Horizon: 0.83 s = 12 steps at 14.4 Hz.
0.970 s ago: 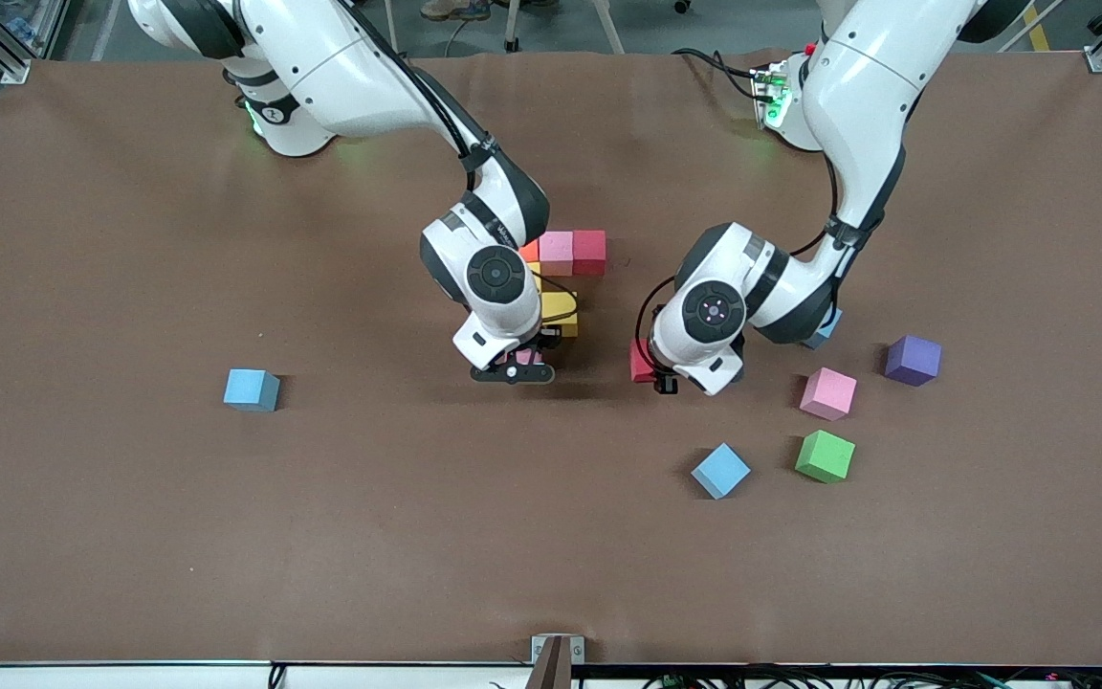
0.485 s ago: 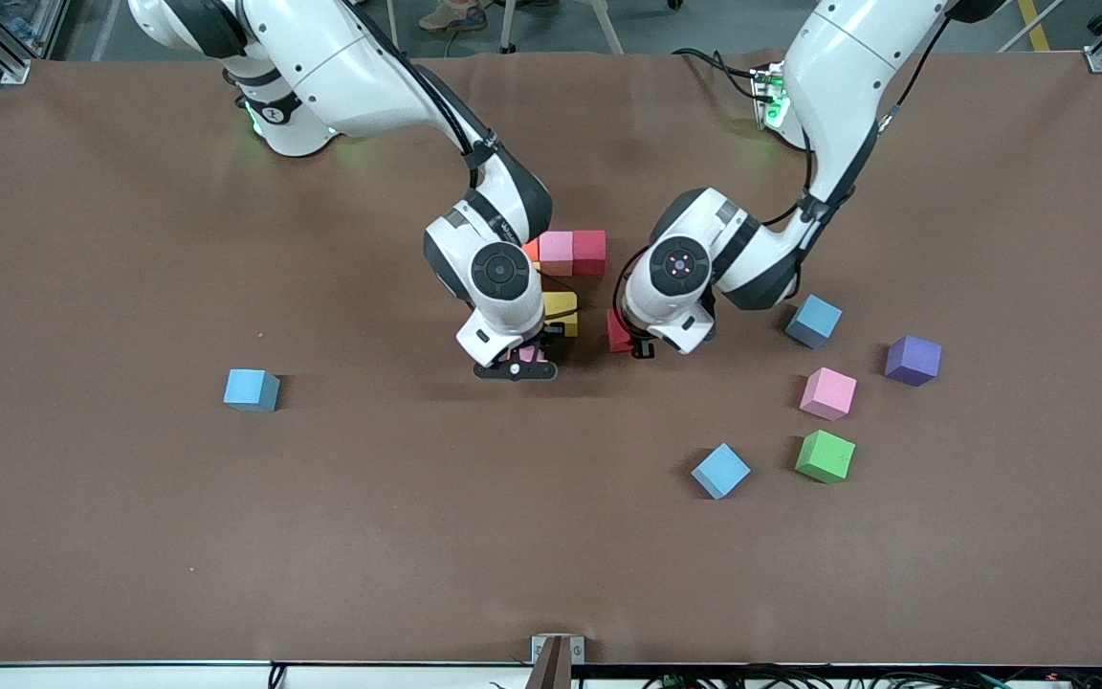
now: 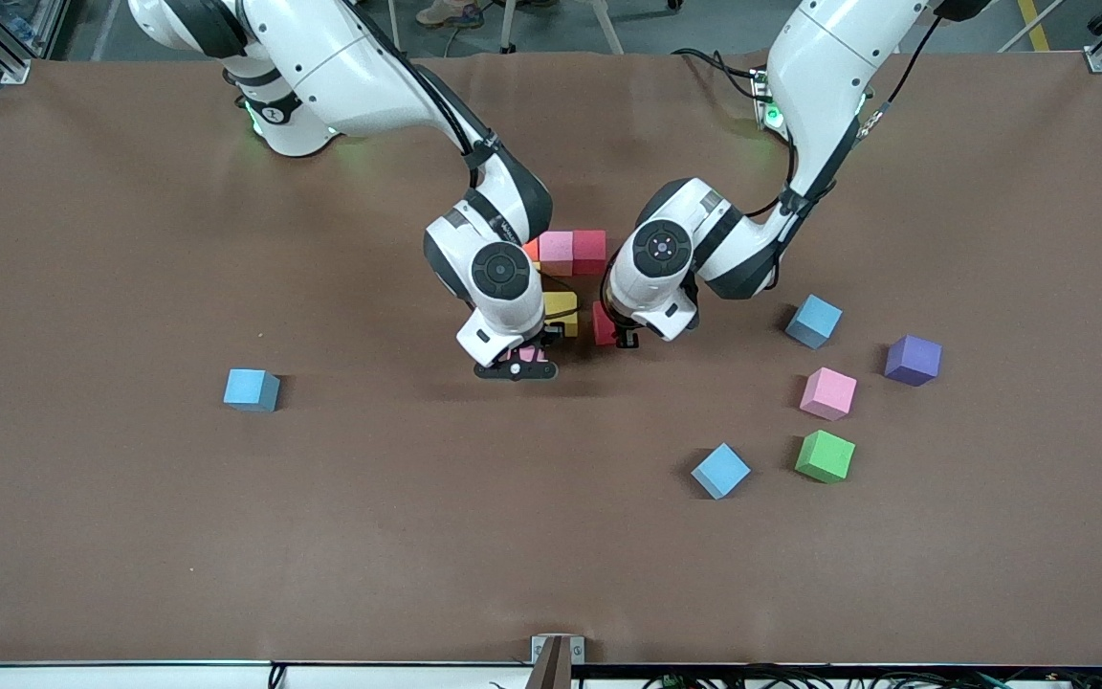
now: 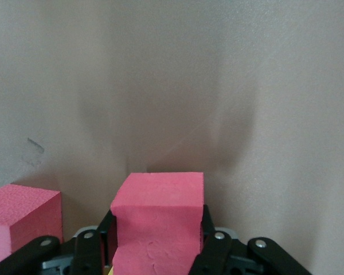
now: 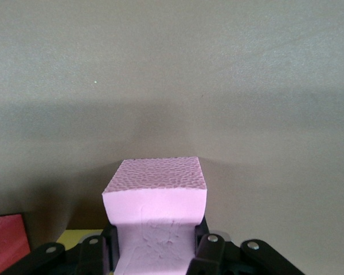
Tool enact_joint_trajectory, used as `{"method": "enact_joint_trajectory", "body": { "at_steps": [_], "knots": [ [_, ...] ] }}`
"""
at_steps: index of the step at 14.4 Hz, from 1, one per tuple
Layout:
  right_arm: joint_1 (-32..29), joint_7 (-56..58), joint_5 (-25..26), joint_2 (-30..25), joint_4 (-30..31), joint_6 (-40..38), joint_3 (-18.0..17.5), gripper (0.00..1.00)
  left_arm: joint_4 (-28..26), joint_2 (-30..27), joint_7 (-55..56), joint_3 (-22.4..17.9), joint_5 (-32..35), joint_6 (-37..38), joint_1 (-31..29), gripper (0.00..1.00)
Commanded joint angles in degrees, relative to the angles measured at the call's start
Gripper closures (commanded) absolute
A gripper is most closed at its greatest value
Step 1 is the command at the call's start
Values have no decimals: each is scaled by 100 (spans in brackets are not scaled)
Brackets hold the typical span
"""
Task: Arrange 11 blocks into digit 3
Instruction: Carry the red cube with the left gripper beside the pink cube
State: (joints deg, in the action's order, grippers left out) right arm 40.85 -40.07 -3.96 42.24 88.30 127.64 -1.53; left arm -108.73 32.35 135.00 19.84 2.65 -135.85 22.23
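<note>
Carrying a red cube (image 3: 604, 323), the left end effector (image 3: 624, 337) is clamped on it just beside the part-built digit 3 (image 3: 565, 277), at the figure's edge toward the left arm's end of the table. The right end effector (image 3: 518, 362) grips a pink cube (image 5: 155, 197) over the figure's edge nearest the front camera. By my reading both are placing blocks, so the next move calls for squaring each cube flush against its neighbours, then letting go cleanly.

The right wrist covers much of the figure: only the orange cube (image 3: 531, 251), a pink (image 3: 556, 253) and a red (image 3: 589, 251) cube in the top bar and a yellow cube (image 3: 561, 308) show. Whether either carried cube touches the table (image 3: 130, 478) I cannot tell. Loose blocks lie well apart: three light blue, a pink cube (image 3: 827, 393), a purple cube (image 3: 913, 360), a green cube.
</note>
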Motion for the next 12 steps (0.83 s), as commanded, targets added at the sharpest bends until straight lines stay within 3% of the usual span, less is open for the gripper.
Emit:
{"method": "enact_joint_trajectory", "body": {
  "at_steps": [1, 5, 9, 10, 11, 12],
  "knots": [
    [28, 35, 115, 83, -50, -20, 21, 93, -87, -53, 44, -24, -10, -90, 114, 71],
    [46, 9, 115, 83, -50, -20, 21, 87, -43, 26, 53, -24, 199, -90, 185, 71],
    [46, -18, 115, 91, -50, -11, 21, 63, -26, 61, 88, -15, 262, -90, 194, 71],
    [46, -9, 115, 91, -50, -2, 30, 15, -26, 61, 88, -15, 262, -90, 202, 71],
    [46, -9, 115, 100, -50, 6, 30, 0, 9, 70, 88, -15, 262, -99, 203, 71],
    [37, 34, 132, 100, -50, 6, 39, 0, 44, 79, 88, -15, 262, -99, 203, 71]
  ]
}}
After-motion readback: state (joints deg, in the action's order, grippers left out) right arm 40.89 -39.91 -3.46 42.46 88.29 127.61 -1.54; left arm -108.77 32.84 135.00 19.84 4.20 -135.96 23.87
